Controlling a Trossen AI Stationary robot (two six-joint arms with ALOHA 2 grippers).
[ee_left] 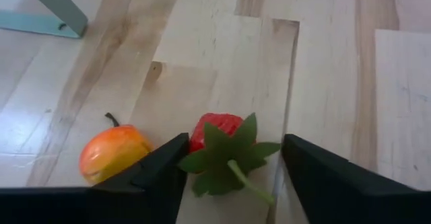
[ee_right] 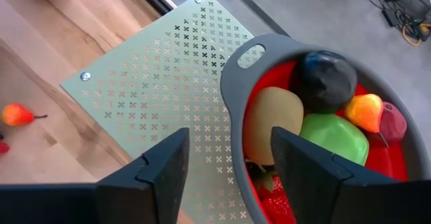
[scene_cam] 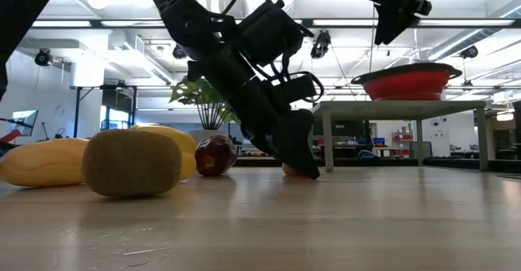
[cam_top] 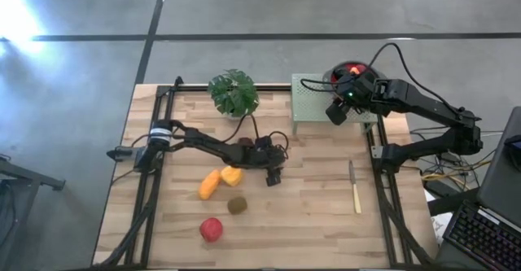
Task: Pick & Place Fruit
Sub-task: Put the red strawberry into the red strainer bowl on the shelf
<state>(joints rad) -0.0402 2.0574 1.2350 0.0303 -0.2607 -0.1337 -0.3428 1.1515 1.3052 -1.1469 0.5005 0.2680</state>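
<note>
A red toy strawberry (ee_left: 214,131) with a green leafy cap lies on the table between the fingers of my open left gripper (ee_left: 236,141), which is lowered to the tabletop near the table's middle (cam_top: 273,175). A small orange pear-shaped fruit (ee_left: 113,153) lies just beside it. Two yellow-orange fruits (cam_top: 220,180), a brown kiwi (cam_top: 237,205) and a red apple (cam_top: 211,229) rest on the table nearer the near edge. My right gripper (ee_right: 229,133) hangs open above the rim of a red bowl (ee_right: 232,69) that holds several fruits. My left gripper comes down from above with one finger (ee_left: 165,163) on each side of the strawberry's leafy cap (ee_left: 225,158). The strawberry lies on the table. Whether the fingers touch it, I cannot tell.
The bowl (cam_top: 352,69) sits on a pale green perforated stand (cam_top: 313,100) at the table's far right. A potted plant (cam_top: 234,92) stands at the far edge, left of the stand. A knife (cam_top: 355,191) lies on the right of the table.
</note>
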